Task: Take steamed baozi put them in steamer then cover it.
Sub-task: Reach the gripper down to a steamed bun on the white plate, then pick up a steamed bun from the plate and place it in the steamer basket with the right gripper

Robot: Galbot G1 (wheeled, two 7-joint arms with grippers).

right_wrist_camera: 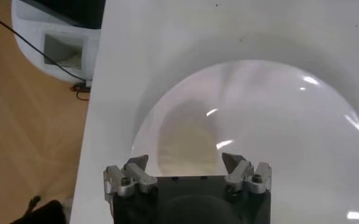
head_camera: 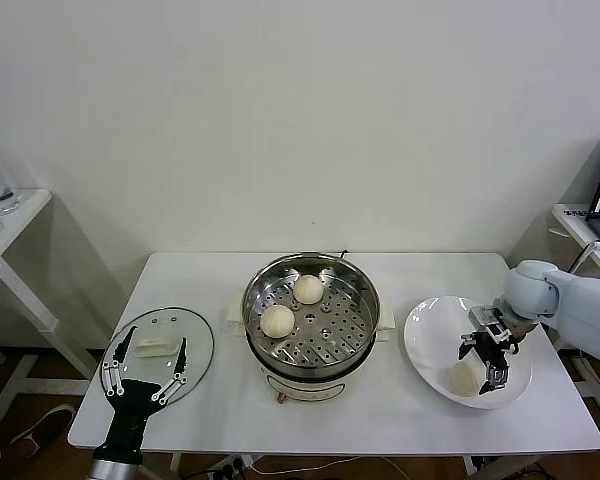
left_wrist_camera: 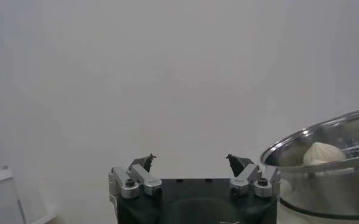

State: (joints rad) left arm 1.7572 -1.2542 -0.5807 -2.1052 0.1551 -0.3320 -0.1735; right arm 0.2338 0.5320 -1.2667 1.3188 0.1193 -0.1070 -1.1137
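The right gripper [head_camera: 486, 365] is held with its jaws spread wide just over the white plate [head_camera: 430, 335], straddling the one baozi [head_camera: 464, 377] left there; nothing is clasped yet, and the opening appears set so that the soft bun can be taken in without being squashed. In the right wrist view the bun [right_wrist_camera: 188, 143] is seen lying on the plate just ahead of the fingertips [right_wrist_camera: 135, 163]. Two baozi [head_camera: 277, 320] are already seated on the perforated tray of the steamer [head_camera: 310, 315] at the middle of the table [head_camera: 200, 280] — a fourth cannot be made out for certain. The cover [head_camera: 158, 352] is laid flat beside the steamer on the robot's left, handle up, and the left gripper [head_camera: 145, 377] is parked over its near edge with jaws fully apart and empty — judged to be waiting for the covering step
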